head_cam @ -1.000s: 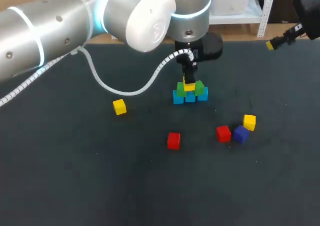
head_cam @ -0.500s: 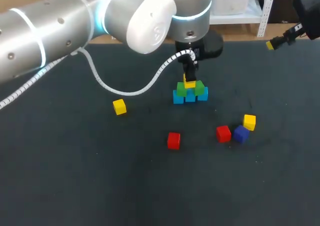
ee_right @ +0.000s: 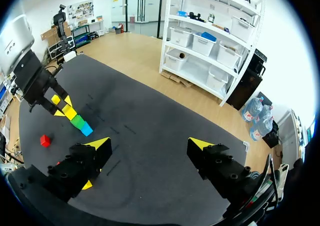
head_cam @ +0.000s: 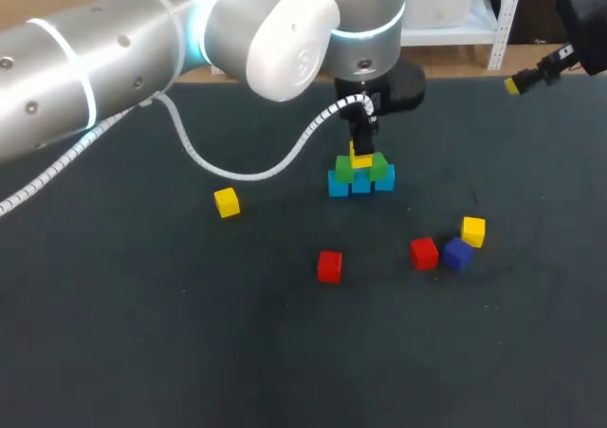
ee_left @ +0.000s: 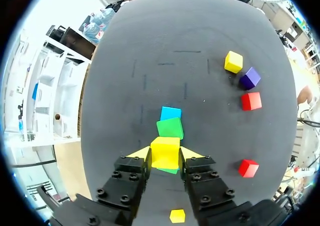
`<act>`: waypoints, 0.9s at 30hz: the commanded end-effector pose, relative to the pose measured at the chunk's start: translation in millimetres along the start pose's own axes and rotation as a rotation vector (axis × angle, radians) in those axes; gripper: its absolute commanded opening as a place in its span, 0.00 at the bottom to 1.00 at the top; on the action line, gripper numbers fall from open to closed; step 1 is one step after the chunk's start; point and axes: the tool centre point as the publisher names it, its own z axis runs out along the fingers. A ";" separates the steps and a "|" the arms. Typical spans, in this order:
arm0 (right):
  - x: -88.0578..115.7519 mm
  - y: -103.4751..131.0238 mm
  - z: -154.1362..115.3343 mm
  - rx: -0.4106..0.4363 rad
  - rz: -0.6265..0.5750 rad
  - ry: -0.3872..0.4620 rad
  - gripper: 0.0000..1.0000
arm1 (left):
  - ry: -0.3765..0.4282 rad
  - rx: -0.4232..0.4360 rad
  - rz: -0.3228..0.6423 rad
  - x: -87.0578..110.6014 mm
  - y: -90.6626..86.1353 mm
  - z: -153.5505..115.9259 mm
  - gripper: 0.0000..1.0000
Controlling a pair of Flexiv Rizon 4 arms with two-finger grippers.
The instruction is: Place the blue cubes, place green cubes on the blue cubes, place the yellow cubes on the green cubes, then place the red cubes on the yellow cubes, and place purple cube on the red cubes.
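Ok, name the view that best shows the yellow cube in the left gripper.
Left wrist view: the yellow cube sits large between the left gripper's tips, on green cubes. Head view shows it small; right wrist view, tiny and distant.

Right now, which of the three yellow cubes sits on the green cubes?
The yellow cube between the left tool's fingers, atop the green cubes; the other two lie on the table.
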 end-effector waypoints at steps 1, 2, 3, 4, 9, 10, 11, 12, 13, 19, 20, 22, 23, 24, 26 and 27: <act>0.1 0.6 -0.5 0.003 0.001 0.000 1.00 | 0.004 0.005 0.001 -1.4 2.1 -0.2 0.44; 0.1 0.6 -0.5 0.003 0.001 0.000 1.00 | 0.004 0.006 0.001 -1.4 2.1 -0.2 0.51; 0.1 0.6 -0.5 0.003 0.001 0.000 1.00 | 0.004 0.006 0.001 -1.4 2.1 -0.2 0.77; 0.1 0.6 -0.5 0.003 0.001 0.000 1.00 | 0.004 0.006 0.000 -1.4 2.0 -0.3 1.00; 0.1 0.6 -0.5 0.003 0.001 0.000 1.00 | -0.001 0.007 -0.009 -1.5 2.4 -2.0 1.00; 0.1 0.6 -0.5 0.003 0.001 0.000 1.00 | -0.003 0.006 -0.011 -1.1 2.6 -2.6 1.00; 0.1 0.6 -0.5 0.003 0.001 0.000 1.00 | -0.005 0.004 -0.014 -0.4 3.0 -3.3 1.00; 0.1 0.6 -0.5 0.003 0.001 0.000 1.00 | -0.006 -0.002 -0.018 0.6 3.0 -4.3 1.00; 0.1 0.6 -0.5 0.003 0.001 0.000 1.00 | -0.007 -0.008 -0.021 2.0 3.3 -5.8 1.00; 0.1 0.6 -0.5 0.003 0.001 0.000 1.00 | -0.006 -0.039 -0.042 20.8 1.9 -13.4 1.00; 0.1 0.6 -0.5 0.003 0.001 0.000 1.00 | -0.009 -0.046 -0.051 24.8 1.5 -15.3 1.00; 0.1 0.6 -0.5 0.003 0.001 0.000 1.00 | -0.025 -0.036 -0.070 32.1 2.1 -20.3 1.00; 0.1 0.6 -0.5 0.003 0.001 0.000 1.00 | -0.029 -0.040 -0.071 35.2 2.0 -22.7 1.00; 0.1 0.6 -0.5 0.003 0.001 0.000 1.00 | -0.033 -0.040 -0.076 38.0 1.9 -25.0 1.00; 0.1 0.6 -0.5 0.003 0.001 0.000 1.00 | -0.045 -0.043 -0.076 43.9 0.4 -30.3 1.00; 0.1 0.6 -0.5 0.003 0.001 0.000 1.00 | -0.051 -0.045 -0.075 46.9 -0.6 -33.2 1.00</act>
